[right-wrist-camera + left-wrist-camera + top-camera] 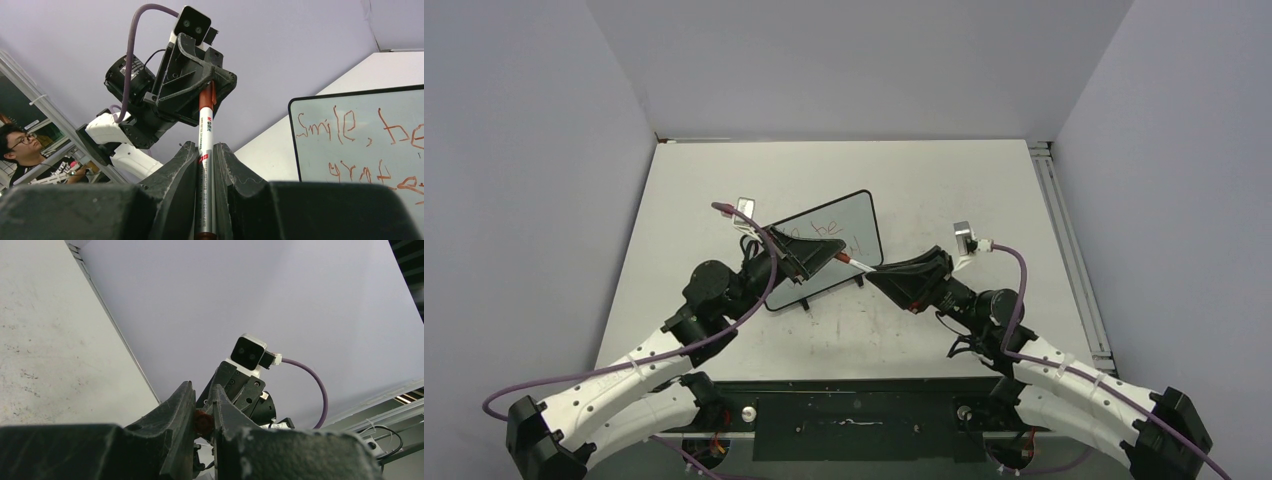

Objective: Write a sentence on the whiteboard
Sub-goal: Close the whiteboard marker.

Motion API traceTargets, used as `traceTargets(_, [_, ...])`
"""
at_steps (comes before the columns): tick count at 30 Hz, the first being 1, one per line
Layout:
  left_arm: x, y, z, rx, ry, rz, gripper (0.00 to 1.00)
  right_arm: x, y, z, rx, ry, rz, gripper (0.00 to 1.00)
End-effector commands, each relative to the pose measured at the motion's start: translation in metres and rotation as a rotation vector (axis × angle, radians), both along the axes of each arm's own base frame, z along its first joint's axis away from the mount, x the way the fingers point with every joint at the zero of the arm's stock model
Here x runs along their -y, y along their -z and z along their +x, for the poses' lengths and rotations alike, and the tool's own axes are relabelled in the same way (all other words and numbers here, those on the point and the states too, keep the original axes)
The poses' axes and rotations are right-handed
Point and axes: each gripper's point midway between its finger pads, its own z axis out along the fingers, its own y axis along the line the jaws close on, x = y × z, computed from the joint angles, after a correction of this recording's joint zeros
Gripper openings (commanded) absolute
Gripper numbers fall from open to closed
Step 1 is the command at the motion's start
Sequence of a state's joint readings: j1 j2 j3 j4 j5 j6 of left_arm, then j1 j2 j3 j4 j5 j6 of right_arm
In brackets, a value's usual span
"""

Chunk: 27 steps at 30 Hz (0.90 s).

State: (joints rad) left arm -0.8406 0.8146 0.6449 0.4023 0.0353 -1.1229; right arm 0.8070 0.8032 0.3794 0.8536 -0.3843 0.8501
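Red cap (206, 98) pinched by near-shut left gripper (832, 254) | right gripper (205, 148) clamped on marker (205, 131) | whiteboard (291, 131), sentence (345, 125) written, beside right jaws | likely recapping: push coaxially, no bending, clear of board

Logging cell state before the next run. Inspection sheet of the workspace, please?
Surface: pale table, faint scuffs.
Job's things: whiteboard mid-table, turned at an angle; sentence in red, "Smile, be" over a second line cut off by the frame.
Clutter: nothing seen.
Grippers: left gripper shut on the red cap; right gripper shut on the marker barrel.
Cables: purple cable off each wrist, hanging loose.
Surroundings: plain walls; person with glasses outside the cell.
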Motion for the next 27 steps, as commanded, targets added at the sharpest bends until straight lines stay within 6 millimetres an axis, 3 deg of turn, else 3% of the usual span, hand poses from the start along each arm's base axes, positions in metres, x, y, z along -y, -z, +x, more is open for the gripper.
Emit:
traceTargets(1, [0.006, -0.003, -0.011, 0.029, 0.064, -0.021, 0.00, 0.003, -0.029, 0.002, 0.073, 0.031, 0.086, 0.05])
traceTargets(27, [0.034, 0.015, -0.044, 0.014, 0.155, 0.015, 0.00, -0.010, -0.029, 0.012, 0.054, 0.051, 0.072, 0.05])
